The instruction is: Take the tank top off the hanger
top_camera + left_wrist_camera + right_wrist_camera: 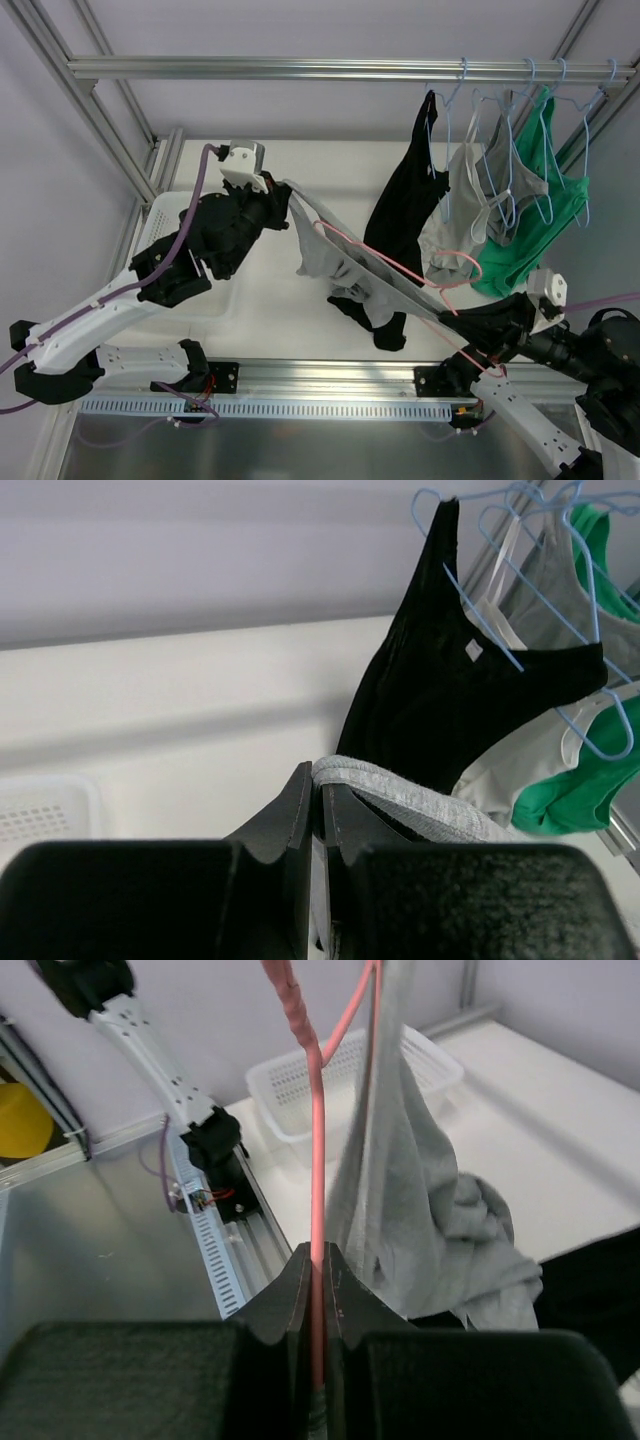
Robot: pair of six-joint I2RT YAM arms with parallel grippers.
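Top external: left jaws pinch grey tank top (320, 255), right jaws clamp pink hanger (390, 263), over white table (330, 170).

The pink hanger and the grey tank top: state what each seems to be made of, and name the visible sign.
The pink hanger seems to be wire with a smooth, slightly glossy plastic coating: thin, round, evenly coloured; its core is hidden. The grey tank top looks like soft matte knit, perhaps cotton jersey: it drapes in folds and has a heathered surface.
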